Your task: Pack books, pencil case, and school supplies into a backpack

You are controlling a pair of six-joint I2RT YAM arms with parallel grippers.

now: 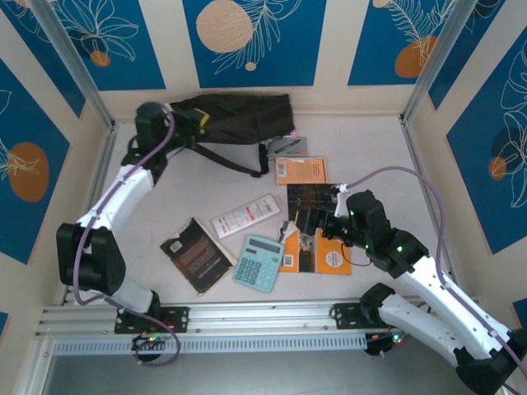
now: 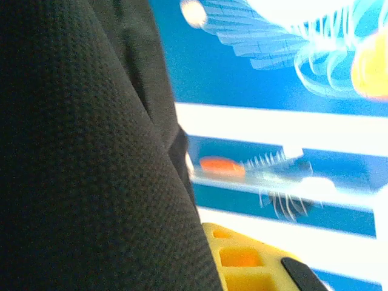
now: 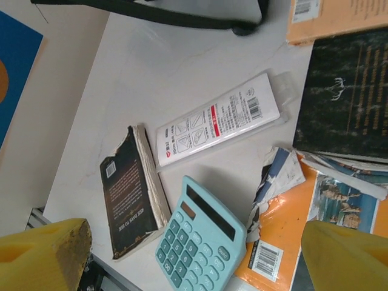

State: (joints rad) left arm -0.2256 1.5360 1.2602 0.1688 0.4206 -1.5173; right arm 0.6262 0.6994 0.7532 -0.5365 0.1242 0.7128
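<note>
The black backpack lies at the back of the table. My left gripper is at its left end, shut on its black fabric, which lies against one yellow finger. The grey pencil case lies just in front of the backpack's right end. An orange book, a black book with gold print and a torn orange book lie in a column. My right gripper hangs open above the teal calculator, between the dark brown book and the torn orange book.
The white-and-red strip packet lies behind the calculator. A backpack strap trails over the table towards the orange book. Bare table lies left of the brown book and at the far right.
</note>
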